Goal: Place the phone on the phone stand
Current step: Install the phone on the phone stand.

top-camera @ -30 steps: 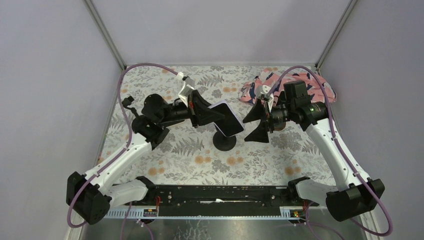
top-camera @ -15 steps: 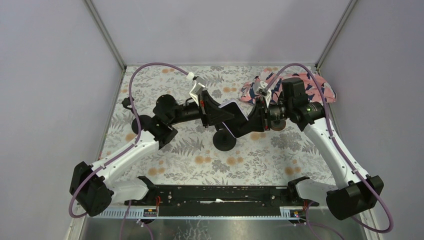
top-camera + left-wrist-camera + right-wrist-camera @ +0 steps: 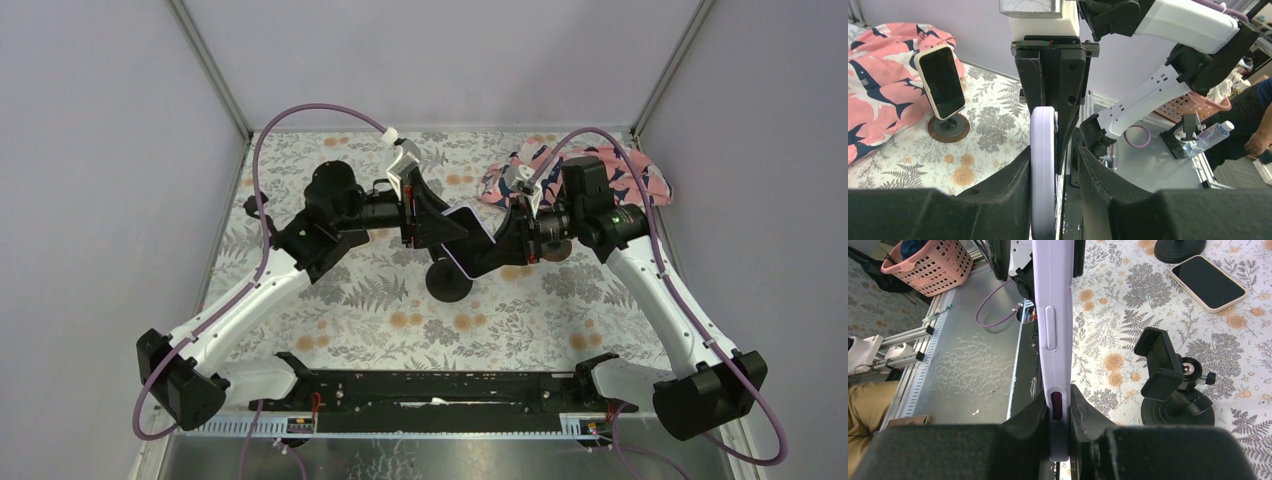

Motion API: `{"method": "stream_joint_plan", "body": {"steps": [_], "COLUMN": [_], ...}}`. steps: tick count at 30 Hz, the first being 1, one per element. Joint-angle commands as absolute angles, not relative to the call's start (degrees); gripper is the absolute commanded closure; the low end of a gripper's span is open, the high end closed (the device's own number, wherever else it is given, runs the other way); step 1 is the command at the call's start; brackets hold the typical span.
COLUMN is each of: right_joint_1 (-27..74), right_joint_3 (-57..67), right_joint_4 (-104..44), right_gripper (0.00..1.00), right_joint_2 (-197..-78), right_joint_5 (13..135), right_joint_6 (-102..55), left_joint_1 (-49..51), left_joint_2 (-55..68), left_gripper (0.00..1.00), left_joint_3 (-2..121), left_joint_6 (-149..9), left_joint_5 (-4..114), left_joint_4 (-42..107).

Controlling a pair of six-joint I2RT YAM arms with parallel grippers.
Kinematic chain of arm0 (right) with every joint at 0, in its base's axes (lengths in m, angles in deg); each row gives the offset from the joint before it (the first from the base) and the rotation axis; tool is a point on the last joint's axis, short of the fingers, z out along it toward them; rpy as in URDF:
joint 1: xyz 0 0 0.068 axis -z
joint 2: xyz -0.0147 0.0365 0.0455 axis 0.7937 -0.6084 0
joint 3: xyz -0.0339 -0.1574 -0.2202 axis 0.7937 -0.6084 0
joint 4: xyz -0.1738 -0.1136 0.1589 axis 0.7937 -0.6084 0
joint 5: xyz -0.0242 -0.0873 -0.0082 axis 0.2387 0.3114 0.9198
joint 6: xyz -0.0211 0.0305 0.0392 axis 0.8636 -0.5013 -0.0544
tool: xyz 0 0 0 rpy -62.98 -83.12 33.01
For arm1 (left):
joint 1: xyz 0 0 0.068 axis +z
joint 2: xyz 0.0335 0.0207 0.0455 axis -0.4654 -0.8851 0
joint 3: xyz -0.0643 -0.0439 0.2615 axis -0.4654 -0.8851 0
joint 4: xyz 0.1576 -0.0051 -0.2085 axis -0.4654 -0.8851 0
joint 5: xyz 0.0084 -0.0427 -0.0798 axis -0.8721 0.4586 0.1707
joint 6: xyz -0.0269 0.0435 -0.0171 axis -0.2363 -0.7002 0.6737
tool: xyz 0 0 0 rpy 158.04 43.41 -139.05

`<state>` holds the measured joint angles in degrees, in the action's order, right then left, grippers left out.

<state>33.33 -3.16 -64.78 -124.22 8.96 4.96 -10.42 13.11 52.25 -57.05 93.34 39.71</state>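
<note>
A second ago the right hand [image 3: 497,247] stood spread wide, apart from the phone [image 3: 467,231], which only the left hand [image 3: 443,226] carried. Now the right hand's fingers [image 3: 1036,412] are pressed tight on both faces of the lavender phone, at the end with the small dark port. The left elbow has drawn back toward the far wall, while the phone has barely shifted. In the left wrist view the left hand is narrow around the phone. The finger on the left of that view lies against the phone, and a dark slit shows on the other side, so I cannot tell whether it truly grips. The phone hangs in the air between the two hands, tilted, its lower end well above the black phone stand [image 3: 449,281], whose clamp is not touching it. Bare floral table [image 3: 400,330] shows on the near side of the stand. At the far right a pink cloth [image 3: 641,176] lies near the wall, with a cream phone [image 3: 941,82] on a round wooden base [image 3: 949,130] just beside it, behind the right hand. Both forearms lie nearly level, and the hands meet nose to nose over the middle of the table.
</note>
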Motion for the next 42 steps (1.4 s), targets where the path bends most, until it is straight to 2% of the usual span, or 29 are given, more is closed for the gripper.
{"method": "stream_joint_plan", "body": {"steps": [1, 9, 28, 31, 35, 42], "right_joint_1": [33.1, 33.0, 33.1, 33.0, 33.0, 33.0], "right_joint_3": [-2.4, -2.6, -2.6, -2.8, -2.8, -2.8], "right_joint_4": [-67.0, -67.1, -66.2, -66.1, -65.9, -66.1], "right_gripper": [0.99, 0.99, 0.98, 0.98, 0.98, 0.96], "right_joint_2": [-124.2, -124.3, -124.7, -124.8, -124.8, -124.8], "right_joint_5": [8.5, 8.7, 9.1, 9.1, 9.1, 9.6], "right_joint_6": [7.3, 7.8, 6.9, 6.9, 6.9, 6.9], "left_joint_1": [-9.0, -8.2, -8.7, -8.7, -8.7, -8.7], "left_joint_2": [13.0, 10.7, 8.7, 8.3, 7.4, 7.7], "left_gripper": [0.57, 0.57, 0.68, 0.77, 0.99, 1.0], "left_joint_3": [56.4, 57.6, 57.7, 58.1, 58.6, 58.6], "left_joint_6": [-61.4, -58.7, -57.4, -57.5, -57.1, -58.0], "left_joint_5": [98.3, 102.2, 104.9, 105.8, 107.7, 108.8], "left_joint_4": [31.5, 32.2, 32.6, 32.6, 32.5, 32.0]}}
